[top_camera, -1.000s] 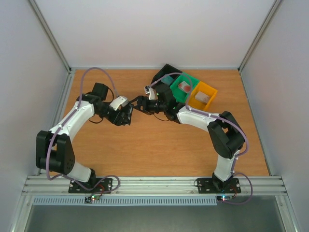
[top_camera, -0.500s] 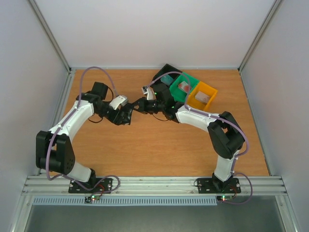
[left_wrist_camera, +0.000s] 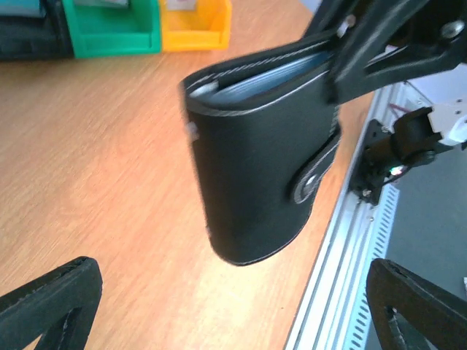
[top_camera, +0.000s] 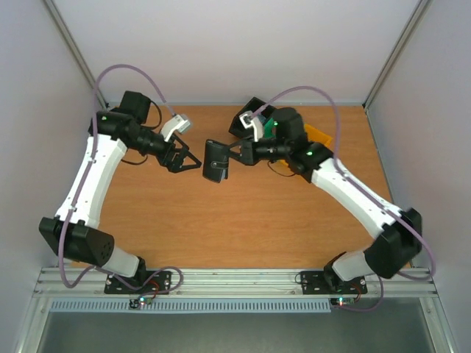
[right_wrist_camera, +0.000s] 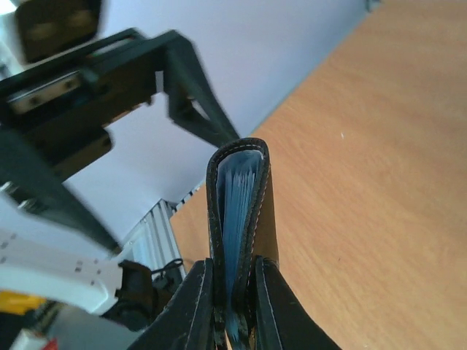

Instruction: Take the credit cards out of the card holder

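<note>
White walls (top_camera: pixel 221 51) box in a wooden bench (top_camera: pixel 221 228). At its far edge we see three containers side by side: a black tray (left_wrist_camera: pixel 33 44), a green tray (left_wrist_camera: pixel 109 36) and a yellow tray (left_wrist_camera: pixel 193 33). Their contents are cropped or hidden behind the right arm, so we cannot tell what they hold. The right tool (top_camera: pixel 234 153) is clamped on one end of the black card holder (top_camera: pixel 215 162). It hangs folded above the bench, with pale blue pockets showing along its edge. The left tool (top_camera: pixel 185 159) gapes wide just beside the holder, not touching it. Bare wood runs from there to the near rail (top_camera: pixel 235 279).
</note>
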